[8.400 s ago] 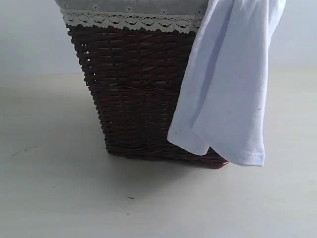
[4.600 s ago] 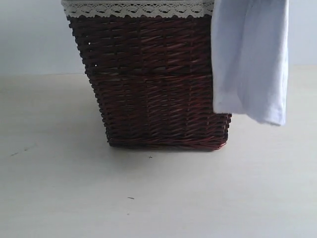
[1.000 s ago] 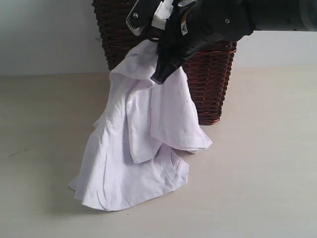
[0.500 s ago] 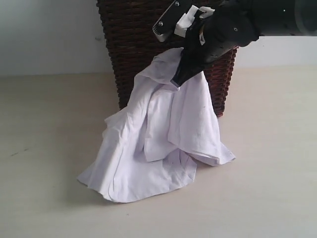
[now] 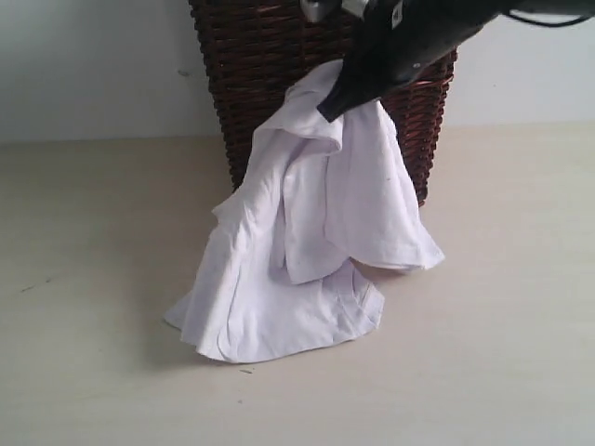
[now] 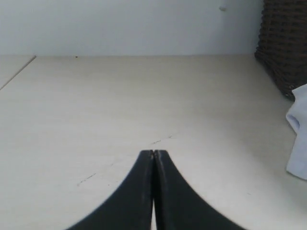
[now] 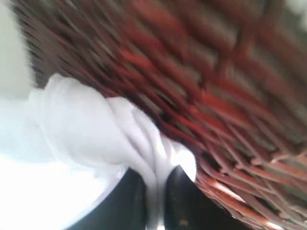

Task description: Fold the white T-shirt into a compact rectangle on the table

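Right gripper [image 7: 156,184] pinches a bunched fold of shirt [image 5: 307,242], which hangs below its fingers [image 7: 182,203] onto the table [image 5: 93,279]; basket [image 5: 251,84] just behind could snag the cloth; left gripper [image 6: 153,155] closed, empty.

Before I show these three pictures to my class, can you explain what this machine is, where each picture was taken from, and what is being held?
This is a robot with two arms, each ending in a pair of fingers. One picture comes from a camera off the arms. It shows a dark wicker basket standing on a pale table. The right arm's fingers hold a white T-shirt up by a bunch of cloth, and its lower part lies on the table. The other two pictures come from cameras on the wrists. The right wrist picture shows those fingers pinching the cloth close to the basket. The left wrist picture shows the left arm's fingers shut on nothing.
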You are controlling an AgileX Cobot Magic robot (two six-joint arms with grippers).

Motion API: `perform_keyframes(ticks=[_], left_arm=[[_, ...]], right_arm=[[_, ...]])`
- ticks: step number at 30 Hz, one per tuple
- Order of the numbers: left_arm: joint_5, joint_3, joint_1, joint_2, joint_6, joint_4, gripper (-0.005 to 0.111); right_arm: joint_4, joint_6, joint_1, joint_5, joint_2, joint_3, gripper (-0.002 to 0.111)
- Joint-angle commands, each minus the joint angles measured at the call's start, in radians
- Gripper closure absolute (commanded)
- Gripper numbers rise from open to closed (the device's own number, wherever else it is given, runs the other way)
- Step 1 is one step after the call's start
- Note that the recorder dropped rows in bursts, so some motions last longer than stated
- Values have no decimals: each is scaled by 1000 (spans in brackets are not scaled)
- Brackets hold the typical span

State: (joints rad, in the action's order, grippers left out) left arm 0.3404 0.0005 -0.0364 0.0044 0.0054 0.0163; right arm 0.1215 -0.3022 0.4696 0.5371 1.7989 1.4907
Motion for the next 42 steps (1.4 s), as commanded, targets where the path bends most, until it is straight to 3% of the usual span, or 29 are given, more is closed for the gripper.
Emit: perform_keyframes(ticks=[1, 6, 10, 13, 18, 23, 27, 30, 33, 40, 42], left_arm=[[-14, 0, 6, -4, 0, 1, 107], [-14, 0, 6, -4, 0, 1, 107], [-14, 0, 6, -4, 0, 1, 107], [-14, 0, 6, -4, 0, 1, 107], [-14, 0, 6, -4, 0, 1, 107], [-14, 0, 6, -4, 0, 1, 107], [-14, 0, 6, -4, 0, 1, 107], [-14, 0, 6, -4, 0, 1, 107], [-14, 0, 6, -4, 0, 1, 107], [-14, 0, 6, -4, 0, 1, 107], [-14, 0, 6, -4, 0, 1, 107]], right_arm=[[-448, -374, -5, 122, -106, 16, 108], [-858, -686, 81, 205, -160, 18, 108], [-901, -765, 219, 88, -144, 90, 108], [-873, -771, 278, -37, -119, 186, 108], [-812, -635, 280, -5, -107, 277, 108], [-501, -412, 280, 339, -56, 255, 108], [-405, -399, 280, 613, 41, 220, 108], [-317, -401, 280, 684, 113, 196, 108], [-209, -359, 280, 684, 171, 181, 99], [38, -177, 280, 684, 204, 181, 56], [128, -120, 280, 684, 202, 181, 50]])
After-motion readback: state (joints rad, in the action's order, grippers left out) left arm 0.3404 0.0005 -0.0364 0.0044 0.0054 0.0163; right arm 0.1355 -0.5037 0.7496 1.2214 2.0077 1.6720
